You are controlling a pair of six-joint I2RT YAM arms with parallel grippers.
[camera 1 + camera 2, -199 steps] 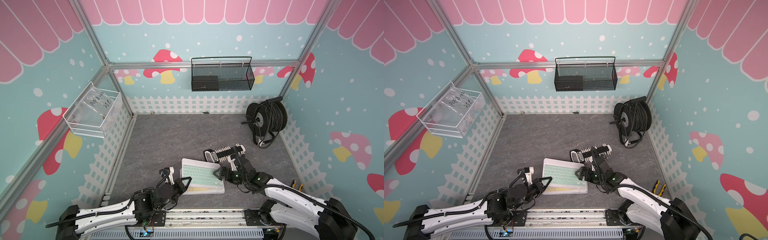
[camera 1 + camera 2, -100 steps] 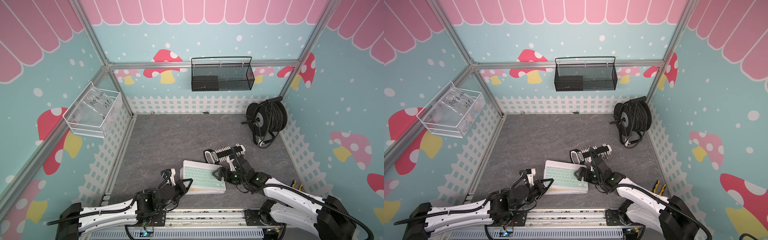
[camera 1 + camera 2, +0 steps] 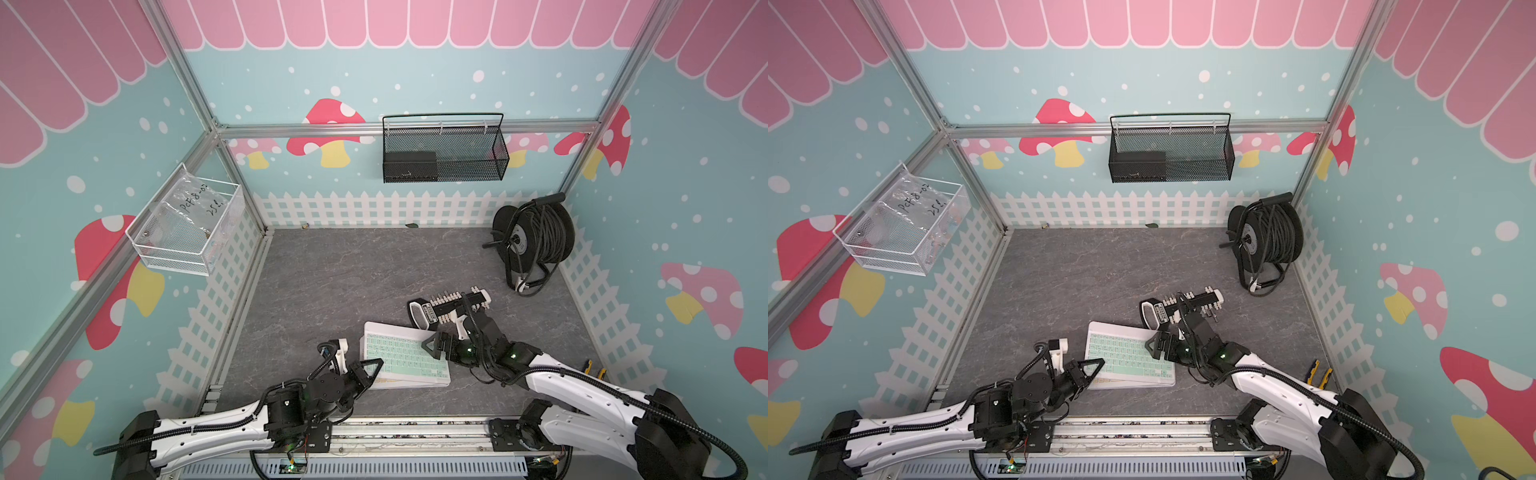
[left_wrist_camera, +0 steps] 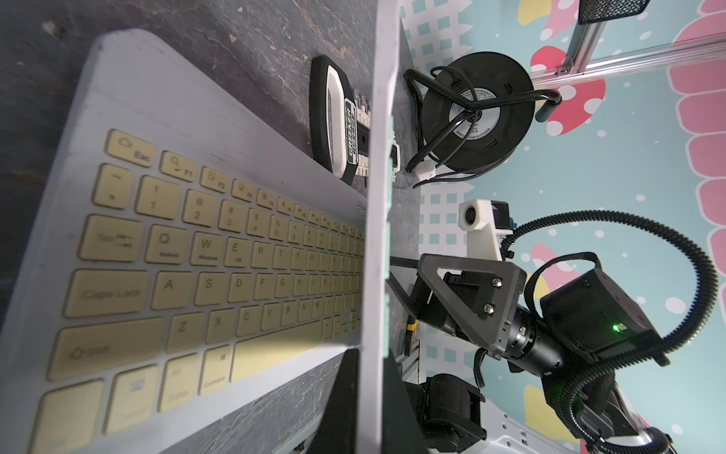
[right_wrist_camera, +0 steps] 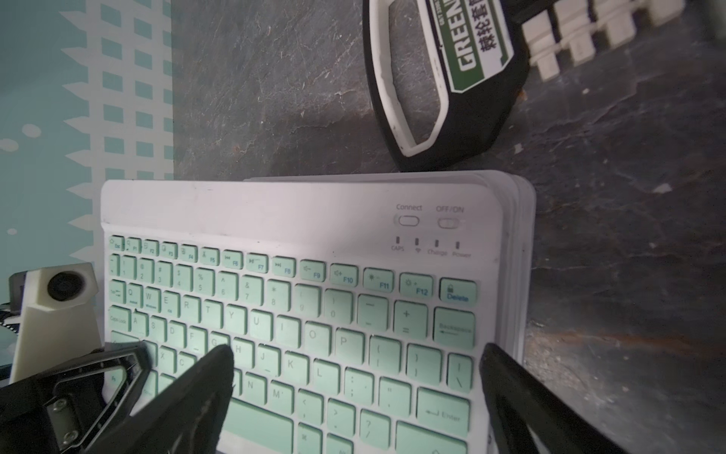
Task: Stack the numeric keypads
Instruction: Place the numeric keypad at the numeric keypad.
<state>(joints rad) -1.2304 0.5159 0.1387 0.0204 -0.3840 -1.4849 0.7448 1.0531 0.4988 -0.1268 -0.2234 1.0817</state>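
Mint keypad (image 3: 405, 357) has slid squarer over yellow keypad (image 4: 196, 275), near edge of worktop (image 3: 332, 270). Left gripper (image 3: 376, 365) still clenched on its end; right gripper (image 3: 432, 345) splayed above. Placement nearly done.

In the left wrist view the mint keypad (image 4: 378, 204), seen edge-on, hides the far end of the yellow keypad (image 4: 188, 275). In the right wrist view its bottom row and the black holder (image 5: 491, 114) run off the edges; the stacked keypads (image 5: 526, 255) beneath cannot be counted.
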